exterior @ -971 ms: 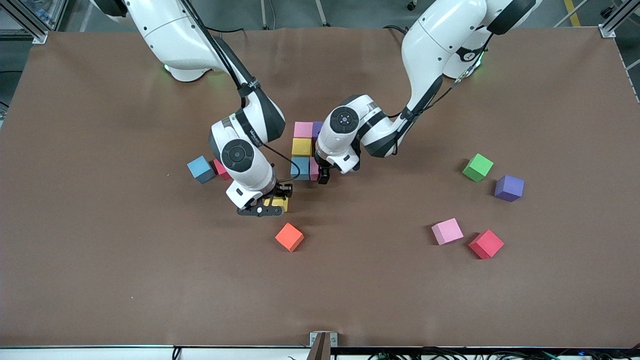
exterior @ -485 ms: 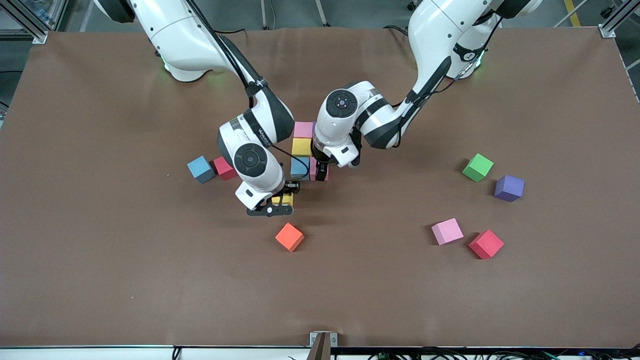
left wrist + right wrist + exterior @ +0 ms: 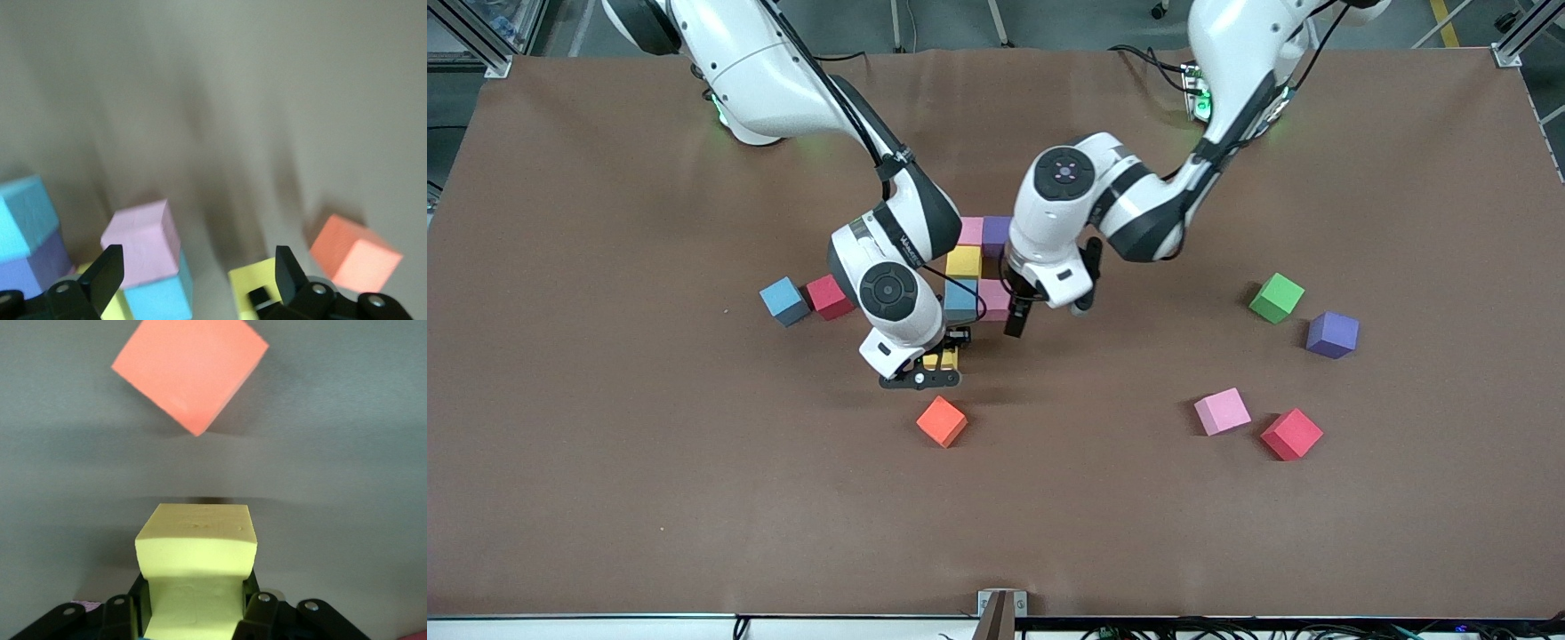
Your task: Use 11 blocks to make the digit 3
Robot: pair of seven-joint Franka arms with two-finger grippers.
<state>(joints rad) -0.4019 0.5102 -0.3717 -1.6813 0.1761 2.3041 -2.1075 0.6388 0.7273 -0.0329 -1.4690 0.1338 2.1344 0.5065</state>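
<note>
From the front, the right gripper point(image 3: 935, 360) pinches a yellow block point(image 3: 941, 359) near the worktop's point(image 3: 605, 444) middle, just nearer than the block cluster point(image 3: 974, 267). The left wrist view shows the left gripper point(image 3: 193, 273) spread, well above the cluster. In the right wrist view, an orange cube point(image 3: 190, 370) lies apart from the held block.

Even, diffuse overhead light fills the front view; the brown table point(image 3: 605, 444) shows only soft sheen near the arms' bases, no hard glare. Each cube throws a short, soft shadow, as under the orange cube point(image 3: 942, 420). The left wrist view is smeared by motion blur, with long streaked shadows above the orange cube. The right wrist view is sharper, dimmer and grey-toned, with the orange cube slightly soft.
</note>
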